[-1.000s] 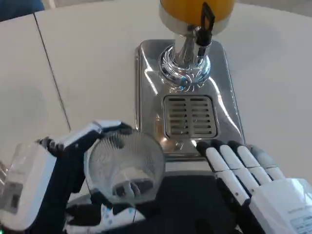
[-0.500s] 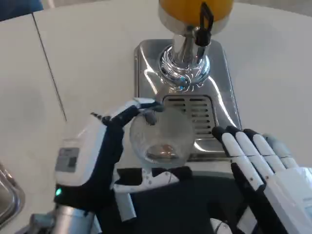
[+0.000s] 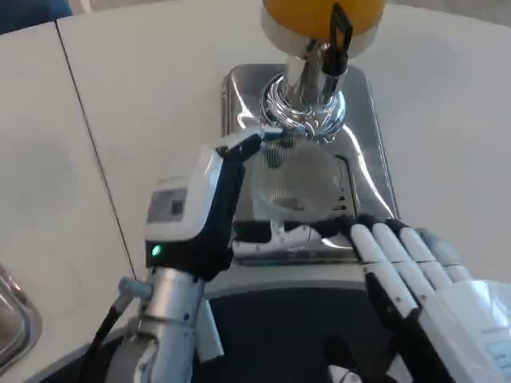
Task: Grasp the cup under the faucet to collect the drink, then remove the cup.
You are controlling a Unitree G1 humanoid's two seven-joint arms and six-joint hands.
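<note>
Two robot hands at near edge of white surface [image 3: 136,96]. Left robot hand [image 3: 200,211] grips clear plastic cup [image 3: 294,185], holding it over drip grille on chrome dispenser base [image 3: 369,144], just before black faucet [image 3: 338,36] of orange juice tank [image 3: 319,12]. Right robot hand [image 3: 423,279] spread, holding nothing, fingertips near base's front edge.

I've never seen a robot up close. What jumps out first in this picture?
The left hand holds a clear cup over the drip grille of a shiny steel dispenser base, just below the black faucet lever and the orange drink tank. The right hand rests open at lower right.
</note>
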